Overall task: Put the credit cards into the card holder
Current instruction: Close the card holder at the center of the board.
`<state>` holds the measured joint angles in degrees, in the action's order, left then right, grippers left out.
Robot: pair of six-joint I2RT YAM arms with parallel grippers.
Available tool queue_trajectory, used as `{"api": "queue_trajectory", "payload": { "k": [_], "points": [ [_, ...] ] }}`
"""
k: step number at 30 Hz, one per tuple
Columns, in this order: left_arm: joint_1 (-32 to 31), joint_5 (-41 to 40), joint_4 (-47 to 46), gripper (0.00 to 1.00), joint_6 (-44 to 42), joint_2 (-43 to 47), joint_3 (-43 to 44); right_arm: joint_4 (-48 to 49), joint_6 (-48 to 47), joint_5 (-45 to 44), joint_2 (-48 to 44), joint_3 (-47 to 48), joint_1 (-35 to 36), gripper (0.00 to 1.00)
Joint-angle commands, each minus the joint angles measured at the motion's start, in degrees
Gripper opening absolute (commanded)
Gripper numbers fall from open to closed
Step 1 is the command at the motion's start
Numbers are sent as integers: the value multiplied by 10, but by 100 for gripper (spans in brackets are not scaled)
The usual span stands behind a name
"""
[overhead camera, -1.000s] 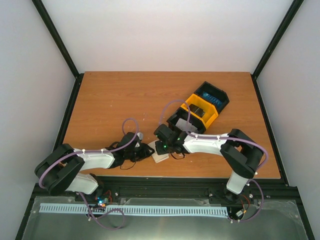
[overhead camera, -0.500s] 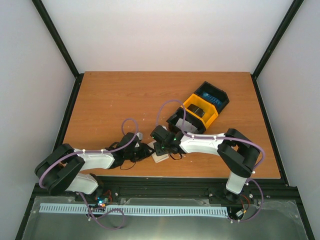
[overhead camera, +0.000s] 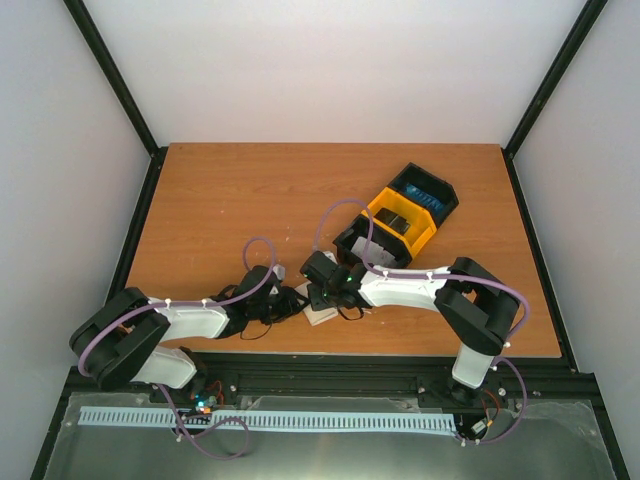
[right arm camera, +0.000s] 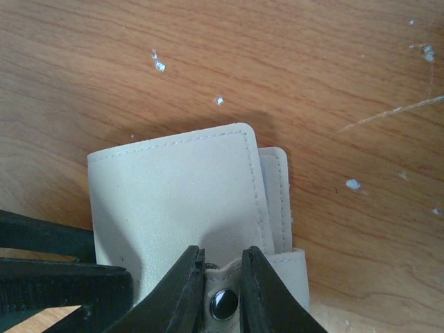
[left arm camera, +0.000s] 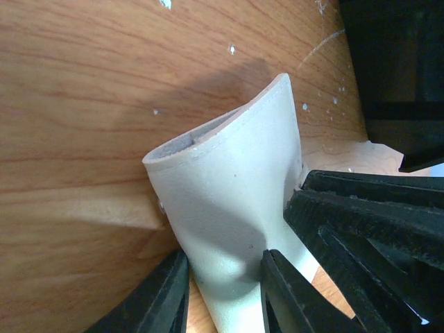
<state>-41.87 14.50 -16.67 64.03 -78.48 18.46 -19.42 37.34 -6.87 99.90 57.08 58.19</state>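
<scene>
The cream card holder (overhead camera: 320,314) lies near the table's front edge, between both grippers. My left gripper (left arm camera: 222,291) is shut on one end of the card holder (left arm camera: 229,194), which bulges upward and gapes at its far edge. My right gripper (right arm camera: 222,281) is shut on the flap of the card holder (right arm camera: 173,201) that carries the dark snap (right arm camera: 224,304). In the top view the left gripper (overhead camera: 296,299) and right gripper (overhead camera: 318,298) almost touch. A blue credit card (overhead camera: 424,194) and a dark one (overhead camera: 398,222) sit in the tray.
The black-and-yellow three-compartment tray (overhead camera: 432,228) stands right of centre, just behind the right arm's forearm. Purple cables loop over both wrists. The table's front edge runs close below the card holder. Small white specks dot the wood (right arm camera: 159,64).
The right gripper has closed further over the card holder's flap. The left arm and the holder have stayed where they were.
</scene>
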Motion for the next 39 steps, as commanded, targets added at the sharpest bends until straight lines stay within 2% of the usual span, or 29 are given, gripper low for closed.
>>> {"api": "queue_trajectory", "payload": {
  "k": [1,6,17,26,39],
  "points": [
    [-7,-18,32,30,6,-14,-13,29,26,-10,-7,2,7,15],
    [-7,-16,32,30,6,-16,-14,43,35,-5,-15,0,6,13],
    [-7,-17,32,30,4,-15,-14,11,23,6,6,12,6,26],
    [-7,-17,33,30,4,-15,-14,28,25,5,-23,6,3,27],
    [-6,-17,37,30,2,-17,-11,22,33,2,-21,-3,0,10]
  ]
}}
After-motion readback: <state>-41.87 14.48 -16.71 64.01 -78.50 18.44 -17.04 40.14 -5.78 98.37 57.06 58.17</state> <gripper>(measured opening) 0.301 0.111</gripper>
